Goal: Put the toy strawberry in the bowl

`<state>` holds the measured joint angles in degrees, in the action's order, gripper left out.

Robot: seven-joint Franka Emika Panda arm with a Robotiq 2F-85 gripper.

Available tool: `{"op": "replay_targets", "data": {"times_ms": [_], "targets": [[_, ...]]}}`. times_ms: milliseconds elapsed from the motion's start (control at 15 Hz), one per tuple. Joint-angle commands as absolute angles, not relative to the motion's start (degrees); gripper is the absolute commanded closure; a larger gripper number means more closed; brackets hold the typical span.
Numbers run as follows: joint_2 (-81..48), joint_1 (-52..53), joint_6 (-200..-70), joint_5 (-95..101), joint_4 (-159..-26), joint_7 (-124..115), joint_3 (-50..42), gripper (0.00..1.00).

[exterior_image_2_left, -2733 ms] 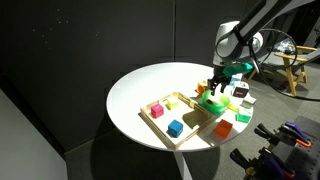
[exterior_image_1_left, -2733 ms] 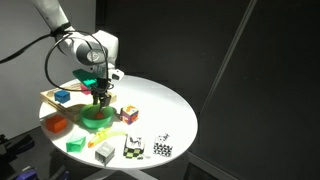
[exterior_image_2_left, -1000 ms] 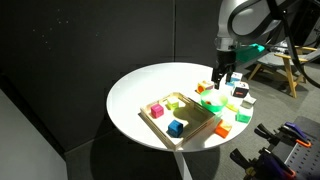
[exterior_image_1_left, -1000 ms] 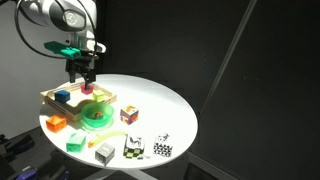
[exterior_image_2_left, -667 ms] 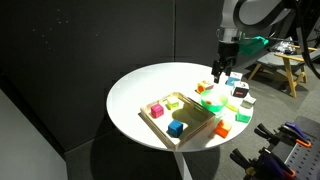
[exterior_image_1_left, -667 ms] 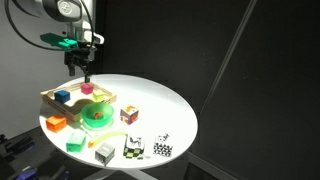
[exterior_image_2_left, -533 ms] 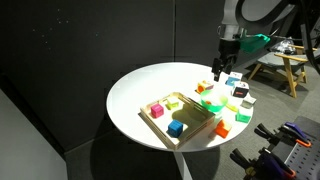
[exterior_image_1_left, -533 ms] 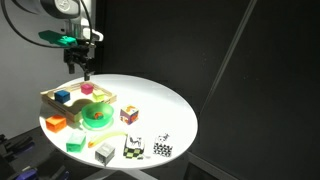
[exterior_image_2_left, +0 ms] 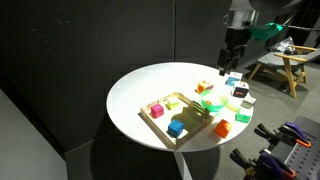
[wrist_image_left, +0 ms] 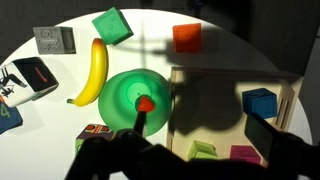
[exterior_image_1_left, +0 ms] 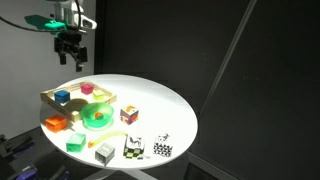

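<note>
Hand hangs high over the surface, released & empty, w/ toy strawberry sitting in the bowl, so your task looks done, nothing left.

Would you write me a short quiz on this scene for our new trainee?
1. True or false: the strawberry lies inside the bowl.
2. Which thing lies right beside the bowl in the wrist view? A) banana B) spoon C) cup
3. Fill in: the gripper hangs high ____ the table, holding nothing.
Key: 1 true; 2 A; 3 above.
</note>
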<state>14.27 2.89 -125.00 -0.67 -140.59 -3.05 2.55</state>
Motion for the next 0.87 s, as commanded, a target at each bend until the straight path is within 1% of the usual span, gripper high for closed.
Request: {"op": "replay_targets", "data": {"times_ms": [0, 267, 333, 800], "targets": [[18.6, 3.3, -120.7, -2.0, -141.6, -2.5, 2.6, 0.0], [20.4, 3.4, -118.5, -1.8, -141.7, -2.1, 2.7, 0.0], [18.4, 3.0, -119.7, -0.9, -140.9, -3.0, 2.9, 0.0], [18.9, 3.1, -119.3, -0.9, -141.1, -3.0, 2.9, 0.0]]}}
